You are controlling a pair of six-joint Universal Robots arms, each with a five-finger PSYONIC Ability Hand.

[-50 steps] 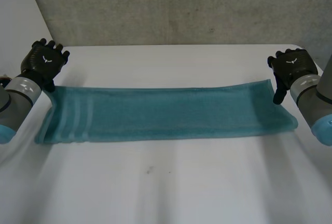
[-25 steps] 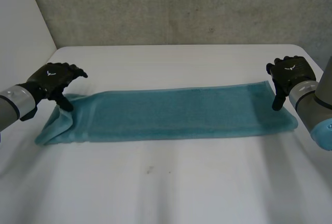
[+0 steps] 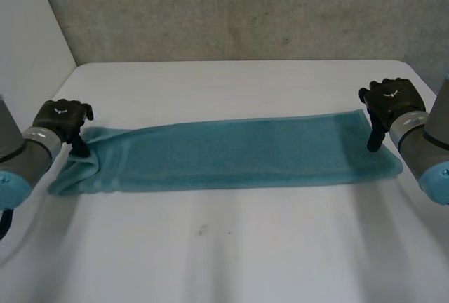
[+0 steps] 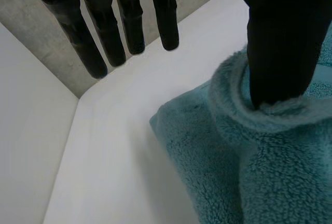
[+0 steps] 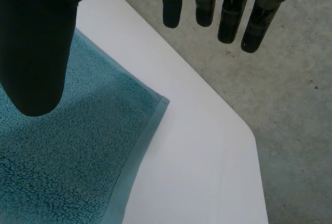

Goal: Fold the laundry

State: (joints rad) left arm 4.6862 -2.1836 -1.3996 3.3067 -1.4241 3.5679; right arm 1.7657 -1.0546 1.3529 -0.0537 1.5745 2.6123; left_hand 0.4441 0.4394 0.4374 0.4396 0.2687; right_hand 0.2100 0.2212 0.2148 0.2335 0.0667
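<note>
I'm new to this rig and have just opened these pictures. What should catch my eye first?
A long teal towel lies stretched across the white table, reaching from one arm to the other. The left hand is at its rumpled left end, with the thumb pressed into a bunched fold and the fingers straight over bare table. The right hand is open over the flat far right corner.

Head camera overlooking whole table point(image 3: 210, 261), wrist cameras close above towel point(image 3: 231, 152) ends
</note>
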